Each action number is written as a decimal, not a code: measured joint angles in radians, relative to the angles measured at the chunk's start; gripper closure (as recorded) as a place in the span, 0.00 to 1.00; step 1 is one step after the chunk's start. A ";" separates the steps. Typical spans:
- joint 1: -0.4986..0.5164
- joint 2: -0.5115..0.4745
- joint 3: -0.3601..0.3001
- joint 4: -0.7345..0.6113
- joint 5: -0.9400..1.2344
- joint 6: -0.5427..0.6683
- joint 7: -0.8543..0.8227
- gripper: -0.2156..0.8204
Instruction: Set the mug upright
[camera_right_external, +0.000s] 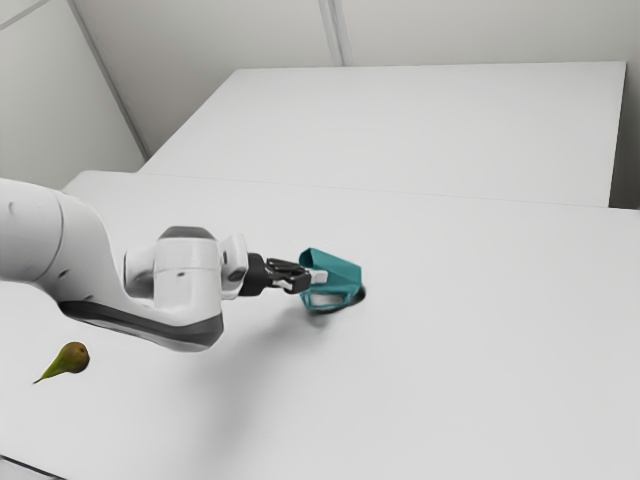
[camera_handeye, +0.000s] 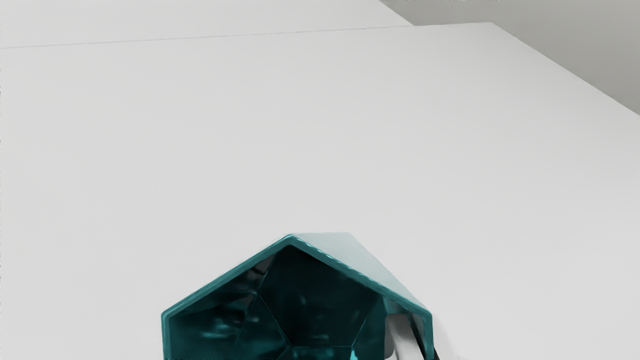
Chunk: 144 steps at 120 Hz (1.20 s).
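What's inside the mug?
Inside the mug, one finger of the gripper shows, with dark teal walls around it. What lies behind that finger is covered.

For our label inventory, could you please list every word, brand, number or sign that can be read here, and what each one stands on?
There are none: I can read no text on the mug, the pear or the table.
The arm carries a few small dark marks, too small to tell whether any is lettering.
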 joint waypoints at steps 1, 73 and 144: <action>0.000 -0.002 0.000 0.000 0.000 0.002 0.000 0.95; 0.037 -0.250 0.018 0.045 1.288 -0.068 -0.585 0.97; 0.058 -0.209 0.050 0.086 1.826 -0.287 -1.408 0.97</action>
